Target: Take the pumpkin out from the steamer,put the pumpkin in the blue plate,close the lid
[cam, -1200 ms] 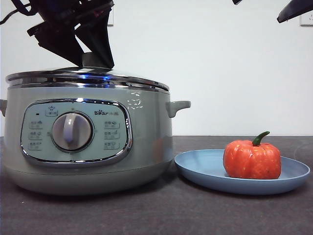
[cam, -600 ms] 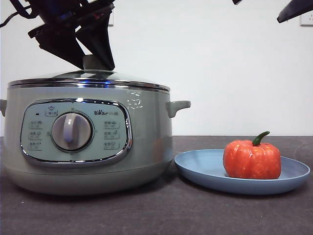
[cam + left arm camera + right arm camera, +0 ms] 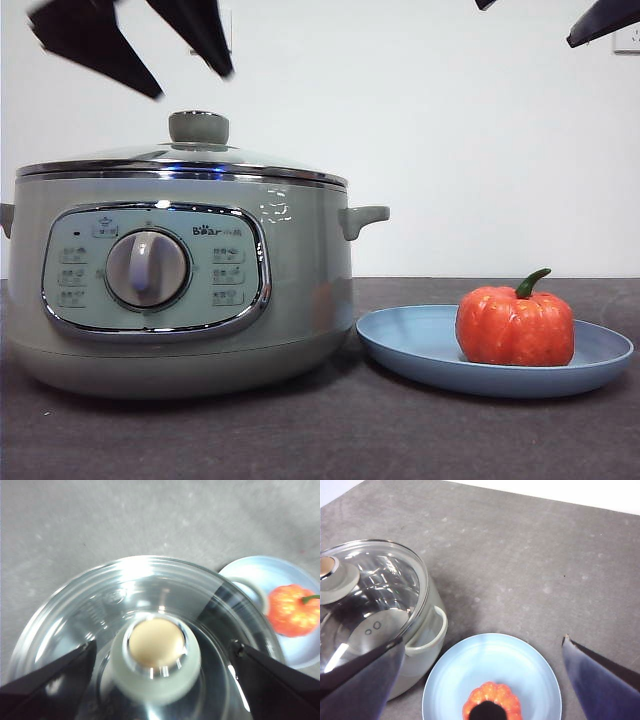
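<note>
The sage-green steamer [image 3: 180, 290] stands at the left with its glass lid [image 3: 180, 158] seated on the rim and the knob [image 3: 198, 127] free. My left gripper [image 3: 150, 60] hovers open just above the knob, a jaw on each side of it in the left wrist view [image 3: 160, 655]. The orange pumpkin [image 3: 515, 323] sits upright in the blue plate [image 3: 410, 345] to the right of the pot. My right gripper [image 3: 480, 675] is open, high above the plate [image 3: 490, 665] and pumpkin [image 3: 492, 700]; only its black tips [image 3: 600, 18] show at the front view's top right.
The pot's side handle [image 3: 362, 216] points toward the plate. Dark grey tabletop [image 3: 330, 440] lies in front of the pot and plate. A white wall stands behind.
The left gripper let go of the lid knob and rose above it, jaws spread. The lid now rests flat on the pot. Pumpkin and plate have not moved.
</note>
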